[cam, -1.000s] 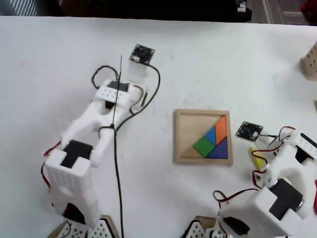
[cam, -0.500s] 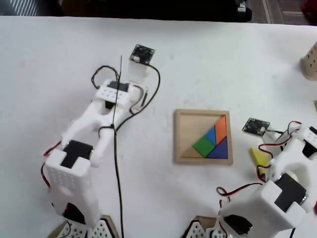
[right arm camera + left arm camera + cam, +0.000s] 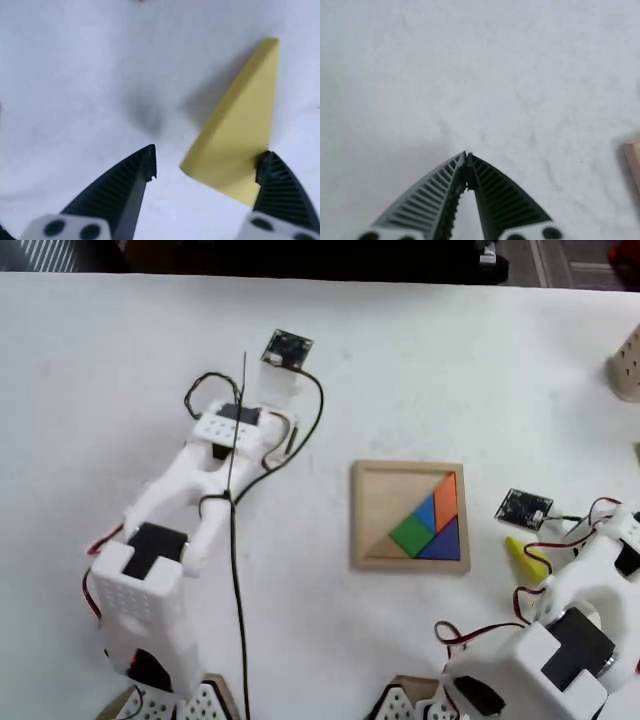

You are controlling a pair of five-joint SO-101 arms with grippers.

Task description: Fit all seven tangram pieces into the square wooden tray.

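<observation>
Right wrist view, showing right claw [image 3: 207, 155] spread wide astride yellow triangle [image 3: 240, 130], flat on desk [image 3: 450, 360] just beside wooden tray [image 3: 400, 472]. Drifted outward versus a second ago, so probably lining up the grab. Left claw [image 3: 466, 160] clenched, empty.

Left pincer [image 3: 467, 161] tips pressed together; right pincer [image 3: 207, 156] spread wide.

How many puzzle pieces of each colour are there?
Orange piece: 1
Light blue piece: 1
Green piece: 1
Dark blue piece: 1
Yellow piece: 1
Red piece: 1
Total: at least 6
</observation>
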